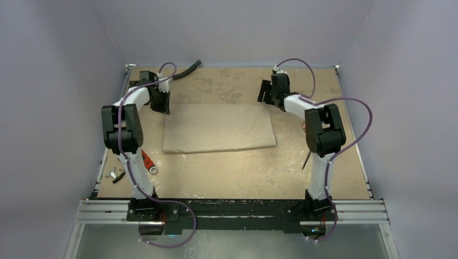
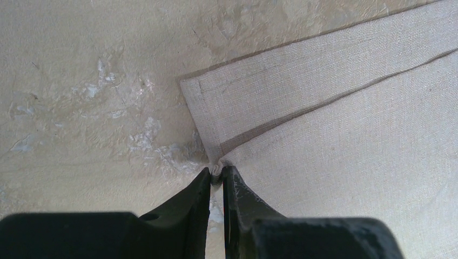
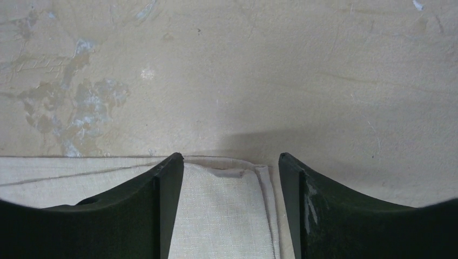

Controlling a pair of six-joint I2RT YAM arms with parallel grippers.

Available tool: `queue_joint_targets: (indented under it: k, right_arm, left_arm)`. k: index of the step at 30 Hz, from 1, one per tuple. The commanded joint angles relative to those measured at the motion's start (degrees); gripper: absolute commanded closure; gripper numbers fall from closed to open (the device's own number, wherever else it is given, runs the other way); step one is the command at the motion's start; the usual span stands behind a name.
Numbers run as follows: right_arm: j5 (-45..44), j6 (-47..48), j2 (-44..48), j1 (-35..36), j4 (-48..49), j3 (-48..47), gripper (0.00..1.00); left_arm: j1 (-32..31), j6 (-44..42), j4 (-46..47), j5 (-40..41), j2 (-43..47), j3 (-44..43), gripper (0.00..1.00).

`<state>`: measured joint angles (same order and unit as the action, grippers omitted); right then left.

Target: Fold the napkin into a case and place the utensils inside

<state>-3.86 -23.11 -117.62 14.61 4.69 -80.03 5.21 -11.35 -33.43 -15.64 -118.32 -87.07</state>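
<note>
Left gripper (image 2: pixel 216 174) pinches napkin (image 1: pixel 219 128) corner (right gripper (image 3: pixel 228 160) agape)

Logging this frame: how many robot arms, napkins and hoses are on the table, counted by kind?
Arms: 2, left arm and right arm
Napkin: 1
Black hose: 1
Total: 4

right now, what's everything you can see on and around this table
beige cloth napkin: one, tan, folded flat at table centre
black curved hose: one, black, far edge
red-handled tool: one, red with a pale ring end, near left
small silver-and-black piece: one, near left edge
slim dark stick: one, by right arm, too small to identify
table: one, worn tan
left gripper: black, pinching napkin's far-left corner
right gripper: black, open over far-right corner
</note>
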Motion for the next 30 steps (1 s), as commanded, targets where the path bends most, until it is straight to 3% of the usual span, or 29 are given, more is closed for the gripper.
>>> queue_joint_targets:
  k: [1, 10, 25, 30]
  right_arm:
    - [1.02, 3.85, 1.06, -0.11, 4.47, -0.59, 0.34]
    - [2.71, 4.76, 0.93, -0.11, 5.28, 1.38, 0.53]
    - [3.77, 5.1, -0.95, -0.11, 5.25, 1.82, 0.57]
    - [3.77, 5.19, -1.71, -0.09, 5.06, 1.22, 0.64]
  left_arm:
    - [0.11, 0.01, 1.87, 0.5, 2.81, 0.18, 0.87]
    - [0.15, 0.44, 2.1, 0.58, 2.8, -0.03, 0.87]
    - [0.14, 0.46, 1.79, 0.97, 3.86, -0.21, 0.86]
    - [0.07, 0.76, 1.77, 0.79, 3.72, -0.45, 0.87]
